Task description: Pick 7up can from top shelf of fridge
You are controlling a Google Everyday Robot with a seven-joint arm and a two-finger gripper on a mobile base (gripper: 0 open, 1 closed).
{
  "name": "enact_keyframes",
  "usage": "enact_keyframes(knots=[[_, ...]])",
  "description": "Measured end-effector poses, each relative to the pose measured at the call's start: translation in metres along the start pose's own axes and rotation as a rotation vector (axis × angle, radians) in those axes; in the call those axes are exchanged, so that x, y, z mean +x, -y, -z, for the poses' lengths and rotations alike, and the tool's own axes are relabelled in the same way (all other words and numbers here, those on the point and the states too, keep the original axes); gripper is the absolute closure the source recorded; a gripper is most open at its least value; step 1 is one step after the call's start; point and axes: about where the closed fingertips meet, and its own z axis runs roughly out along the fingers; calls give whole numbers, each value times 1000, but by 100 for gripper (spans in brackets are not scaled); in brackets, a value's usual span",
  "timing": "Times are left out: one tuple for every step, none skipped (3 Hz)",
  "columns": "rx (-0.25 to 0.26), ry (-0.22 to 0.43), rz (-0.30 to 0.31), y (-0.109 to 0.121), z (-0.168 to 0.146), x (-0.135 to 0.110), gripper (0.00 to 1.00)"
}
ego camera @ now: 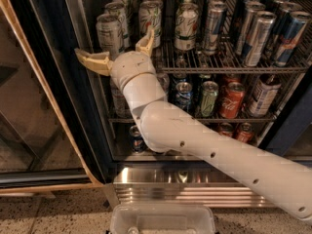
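Silvery-white 7up can (109, 32) with grey-green print stands just behind the released, wide-spread pincer (115, 44).

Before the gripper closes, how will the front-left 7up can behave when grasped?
The 7up can stands upright on the thin bars of the top shelf, so a push may tip it. Its smooth metal wall probably slips or dents easily. The open gripper appears either side of it.
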Motion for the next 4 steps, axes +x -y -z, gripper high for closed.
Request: enact_keyframes(knots=[[21, -16, 3, -3, 9, -3, 0], [53, -46, 4, -7, 28, -9, 0], [65, -64, 10, -7, 34, -11, 0], [65, -87, 16, -5, 31, -7, 0]])
